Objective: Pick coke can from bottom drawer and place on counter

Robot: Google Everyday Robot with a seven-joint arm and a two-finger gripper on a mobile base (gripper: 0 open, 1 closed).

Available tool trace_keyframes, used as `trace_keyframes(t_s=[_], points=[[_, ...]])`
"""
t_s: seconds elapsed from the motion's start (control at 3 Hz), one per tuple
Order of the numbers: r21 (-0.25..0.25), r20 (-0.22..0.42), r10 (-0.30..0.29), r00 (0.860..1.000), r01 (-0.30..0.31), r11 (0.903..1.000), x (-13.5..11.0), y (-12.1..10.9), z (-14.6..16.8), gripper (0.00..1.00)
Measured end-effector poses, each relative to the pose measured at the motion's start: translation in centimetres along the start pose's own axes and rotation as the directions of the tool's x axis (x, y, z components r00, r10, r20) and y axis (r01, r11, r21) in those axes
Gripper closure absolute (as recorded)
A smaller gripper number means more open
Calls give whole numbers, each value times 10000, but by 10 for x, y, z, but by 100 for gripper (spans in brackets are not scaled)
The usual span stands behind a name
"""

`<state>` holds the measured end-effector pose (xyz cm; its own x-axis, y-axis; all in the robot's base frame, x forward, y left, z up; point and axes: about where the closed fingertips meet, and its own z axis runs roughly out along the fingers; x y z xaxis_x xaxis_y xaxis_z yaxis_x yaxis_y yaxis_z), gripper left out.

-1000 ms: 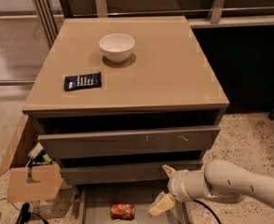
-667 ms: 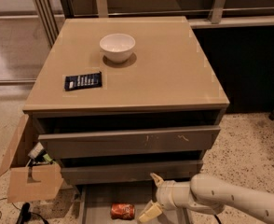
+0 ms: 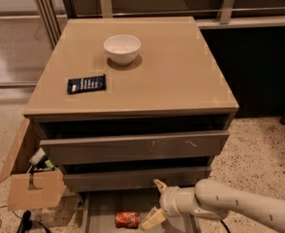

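Our gripper now sits farther left, nearer the can, fingers spread wide. The can lies in the drawer just left of the lower fingertip; we judge the grasp close.

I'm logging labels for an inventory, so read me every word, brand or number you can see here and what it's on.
No text reads clearly.
Small red-orange soda can lying in the open bottom drawer: pale marks, too blurred to read.
Flat dark blue-black packet on the glossy beige counter: white lettering, too blurred to read.
Open gripper just right of the can: no text.
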<state>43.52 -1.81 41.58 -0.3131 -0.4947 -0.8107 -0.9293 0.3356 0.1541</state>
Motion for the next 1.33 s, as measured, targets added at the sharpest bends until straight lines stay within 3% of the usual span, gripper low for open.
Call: trace_keyframes(t_s=[0.33,1.0,1.33], points=[[-197,30,357,9994,-357,9992,30,5,33,0],[-13,245,990,9948,-990,9951,104,27,55,0],[261,-278,708,9971,-701,9972,160,7,115,0]])
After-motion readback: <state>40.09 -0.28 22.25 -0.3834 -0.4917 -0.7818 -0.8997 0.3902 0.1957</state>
